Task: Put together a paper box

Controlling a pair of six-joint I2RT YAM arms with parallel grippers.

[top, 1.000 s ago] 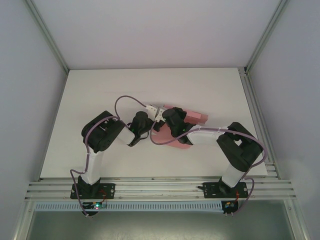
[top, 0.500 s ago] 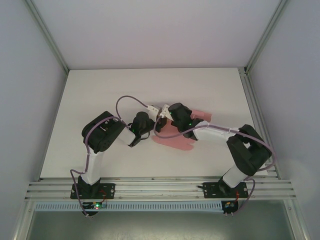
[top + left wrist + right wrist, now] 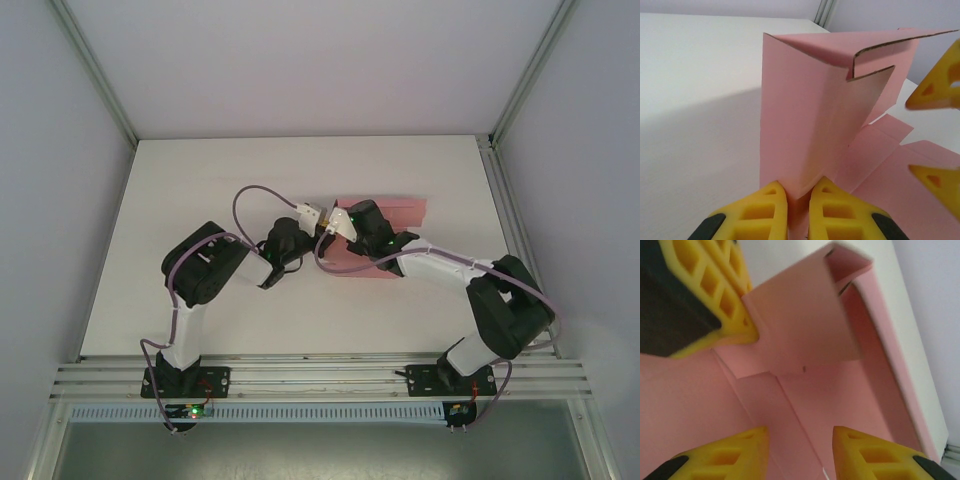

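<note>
1. Your paper box (image 3: 805, 115) lies at the table's (image 3: 200, 180) middle, mostly flat — one wall stands folded.
2. Left fingers (image 3: 765, 210) pinch that wall; right fingers (image 3: 865, 450) hang spread, holding nothing.
3. Remaining walls and flaps look unfolded.

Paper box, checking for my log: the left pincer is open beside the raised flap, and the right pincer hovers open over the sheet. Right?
No: the left wrist view shows the left pincer shut on the raised flap of the paper box. The right pincer does hover open over the sheet.
</note>
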